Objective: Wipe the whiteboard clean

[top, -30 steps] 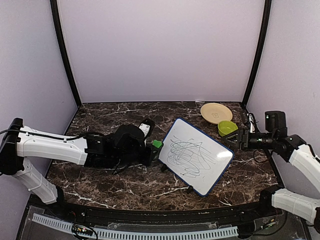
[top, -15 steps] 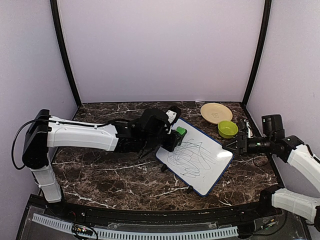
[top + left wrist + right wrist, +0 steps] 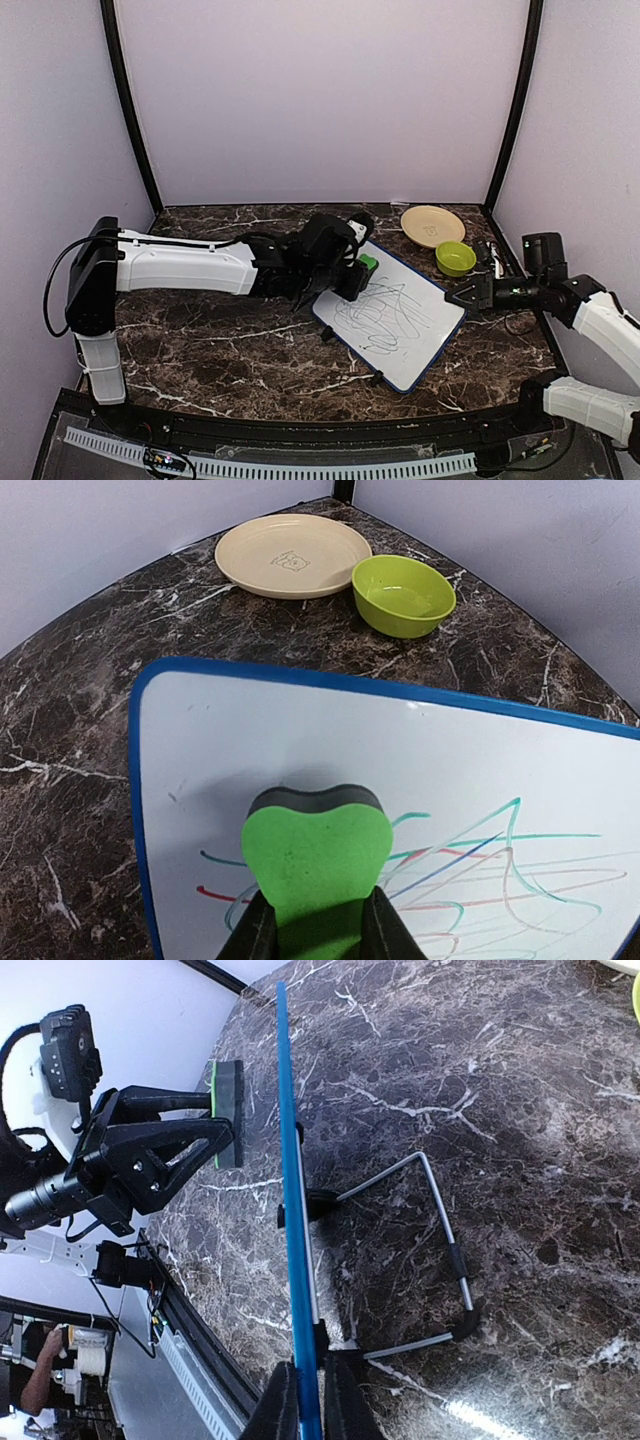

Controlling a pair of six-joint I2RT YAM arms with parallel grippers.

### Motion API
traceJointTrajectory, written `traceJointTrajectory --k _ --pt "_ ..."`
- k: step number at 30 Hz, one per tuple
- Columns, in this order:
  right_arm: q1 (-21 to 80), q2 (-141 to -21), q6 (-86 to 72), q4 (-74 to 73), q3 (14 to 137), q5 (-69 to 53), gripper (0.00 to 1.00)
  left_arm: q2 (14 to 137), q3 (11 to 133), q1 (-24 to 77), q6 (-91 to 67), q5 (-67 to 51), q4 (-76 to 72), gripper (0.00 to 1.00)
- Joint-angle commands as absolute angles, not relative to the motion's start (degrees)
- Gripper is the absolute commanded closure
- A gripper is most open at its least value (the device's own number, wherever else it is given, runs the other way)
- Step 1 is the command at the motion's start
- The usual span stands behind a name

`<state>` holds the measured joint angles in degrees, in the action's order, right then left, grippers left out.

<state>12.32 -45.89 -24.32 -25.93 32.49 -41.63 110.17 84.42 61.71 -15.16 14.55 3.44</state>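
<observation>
The whiteboard (image 3: 395,310), white with a blue frame and covered in coloured scribbles, stands tilted on a wire stand in the middle of the table. My left gripper (image 3: 357,272) is shut on the green bone-shaped eraser (image 3: 316,855), whose dark felt side is just off the whiteboard (image 3: 300,730) near its upper-left corner, at the edge of the scribbles. My right gripper (image 3: 467,297) is closing on the board's right edge; in the right wrist view the blue frame (image 3: 297,1240) runs edge-on between my right gripper (image 3: 309,1400) fingers, with the eraser (image 3: 227,1110) at the far end.
A tan plate (image 3: 432,225) and a lime-green bowl (image 3: 455,257) sit at the back right, just behind the board; both show in the left wrist view, plate (image 3: 292,555), bowl (image 3: 403,594). The wire stand (image 3: 440,1250) props the board from behind.
My left arm swung from the board's left side up to its top-left corner and brought the eraser close to it. My right gripper moved in and began closing on the board's right edge.
</observation>
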Motion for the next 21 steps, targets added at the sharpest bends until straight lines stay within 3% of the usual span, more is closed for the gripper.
traceJointTrajectory --k 1,21 --pt "12.2 -45.6 -24.7 -22.5 31.0 -43.1 0.99 109.2 84.9 61.6 -14.7 16.4 4.4 1.00" --pt "15.8 -44.4 -25.4 -14.4 27.2 -44.9 1.00 105.1 77.9 61.5 -12.0 13.1 -2.8 1.00"
